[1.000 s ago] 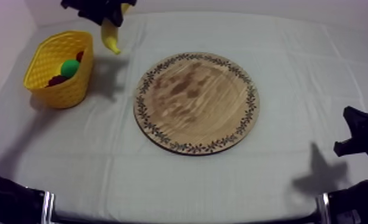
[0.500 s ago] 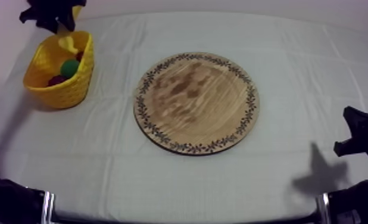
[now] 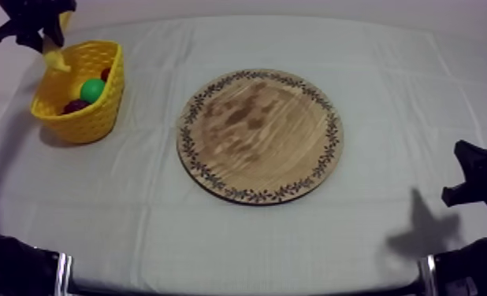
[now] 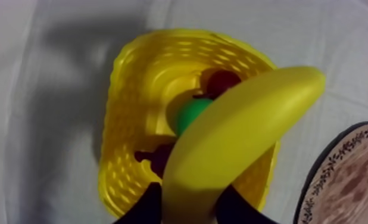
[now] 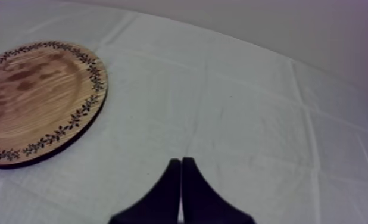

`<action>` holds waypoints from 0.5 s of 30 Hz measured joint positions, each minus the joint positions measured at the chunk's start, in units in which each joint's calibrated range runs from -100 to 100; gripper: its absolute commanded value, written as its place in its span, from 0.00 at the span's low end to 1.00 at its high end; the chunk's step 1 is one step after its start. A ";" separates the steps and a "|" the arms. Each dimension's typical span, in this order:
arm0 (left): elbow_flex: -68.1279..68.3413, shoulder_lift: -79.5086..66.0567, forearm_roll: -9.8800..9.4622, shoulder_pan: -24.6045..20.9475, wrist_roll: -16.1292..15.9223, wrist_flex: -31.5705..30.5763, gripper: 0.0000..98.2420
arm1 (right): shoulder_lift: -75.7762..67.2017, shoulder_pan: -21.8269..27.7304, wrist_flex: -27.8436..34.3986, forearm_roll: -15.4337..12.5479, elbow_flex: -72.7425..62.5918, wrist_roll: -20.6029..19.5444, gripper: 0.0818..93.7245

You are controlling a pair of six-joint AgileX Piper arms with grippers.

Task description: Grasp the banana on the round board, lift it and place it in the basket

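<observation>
Your left claw (image 3: 32,24) pinched the banana (image 4: 240,131) at one end, and the fruit hung from the claw over the yellow basket (image 3: 97,118), not yet inside it. Below the claw, in the basket, lay a green fruit (image 3: 93,89). Your right claw (image 5: 181,179) was pressed together above the table (image 3: 136,228), whose grey-white cloth showed soft creases. The wooden board (image 5: 37,89) lay to the left of it. Behind the table stood a pale wall (image 3: 310,6).
</observation>
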 measured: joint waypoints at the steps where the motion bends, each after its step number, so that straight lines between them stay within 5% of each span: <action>1: 0.00 0.16 0.00 -0.14 -0.08 0.10 0.33 | 0.00 0.00 0.00 0.00 0.00 0.00 0.00; 15: 0.58 5.99 1.06 -1.39 -1.23 -3.94 0.33 | 0.00 0.00 0.00 0.00 0.00 0.03 0.00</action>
